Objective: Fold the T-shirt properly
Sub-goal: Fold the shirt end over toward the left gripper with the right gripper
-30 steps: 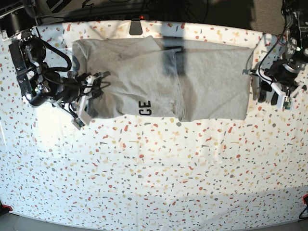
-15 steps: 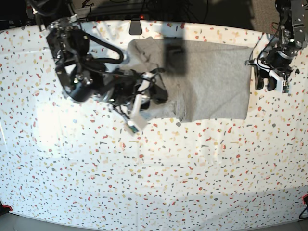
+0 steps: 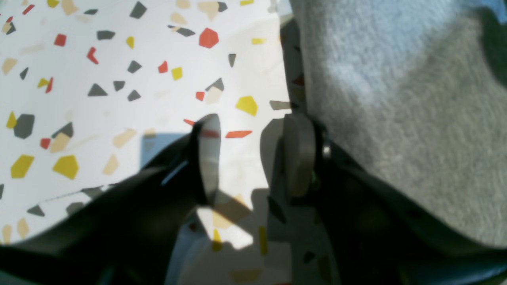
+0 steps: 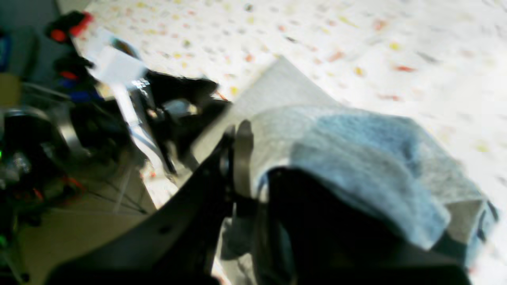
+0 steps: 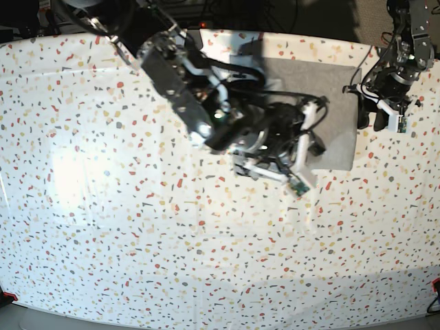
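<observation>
A: T-shirt [image 5: 337,103] sits at the tabletop's [image 5: 103,227] far right; long axis looks left-right, hard to tell. Right gripper [image 4: 253,174] jaws clamped on its lifted end.
B: Left gripper [image 3: 253,158] jaws open, empty, beside the hem. Lay edges flush, then release.

A white terrazzo-speckled table [image 5: 137,240] lies brightly lit, dark surroundings beyond its edge.

right arm [image 5: 206,103] covering most of the T-shirt [image 5: 337,117], right wrist view motion-blurred
</observation>
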Controlling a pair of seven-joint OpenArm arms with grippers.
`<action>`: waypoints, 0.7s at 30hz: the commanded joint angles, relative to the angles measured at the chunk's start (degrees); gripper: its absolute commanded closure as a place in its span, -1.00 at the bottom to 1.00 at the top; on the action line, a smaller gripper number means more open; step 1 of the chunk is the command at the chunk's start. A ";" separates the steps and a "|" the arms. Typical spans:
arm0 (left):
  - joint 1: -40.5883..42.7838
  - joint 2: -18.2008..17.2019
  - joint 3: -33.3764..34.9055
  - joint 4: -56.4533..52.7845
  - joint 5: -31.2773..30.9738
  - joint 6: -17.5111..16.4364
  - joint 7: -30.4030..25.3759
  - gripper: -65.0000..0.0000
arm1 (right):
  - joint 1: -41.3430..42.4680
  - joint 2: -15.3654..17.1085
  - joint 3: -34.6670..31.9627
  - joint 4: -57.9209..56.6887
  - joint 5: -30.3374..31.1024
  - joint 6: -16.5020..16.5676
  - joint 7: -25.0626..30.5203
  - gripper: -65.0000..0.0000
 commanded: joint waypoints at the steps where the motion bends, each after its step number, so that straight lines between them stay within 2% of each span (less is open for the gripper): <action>1: 0.35 -0.20 0.11 0.33 0.26 -0.70 2.08 0.22 | 1.68 -1.77 -0.13 -0.96 0.24 -0.02 1.97 1.00; 3: 0.52 -0.20 0.11 0.33 0.26 -0.74 2.05 0.22 | 2.80 -4.22 -0.39 -5.40 0.33 0.00 3.26 1.00; 10: 1.14 -0.13 0.11 0.31 0.24 -1.68 2.05 0.22 | 8.98 -8.09 -2.82 -17.14 2.25 0.46 7.23 1.00; 15: 1.11 1.16 0.11 0.31 0.26 -4.11 2.05 0.22 | 12.98 -8.16 -6.01 -20.63 7.43 0.48 8.79 1.00; 21: 0.94 2.01 0.11 0.31 0.24 -4.48 1.22 0.22 | 15.17 -8.16 -11.76 -22.23 8.09 0.44 10.82 1.00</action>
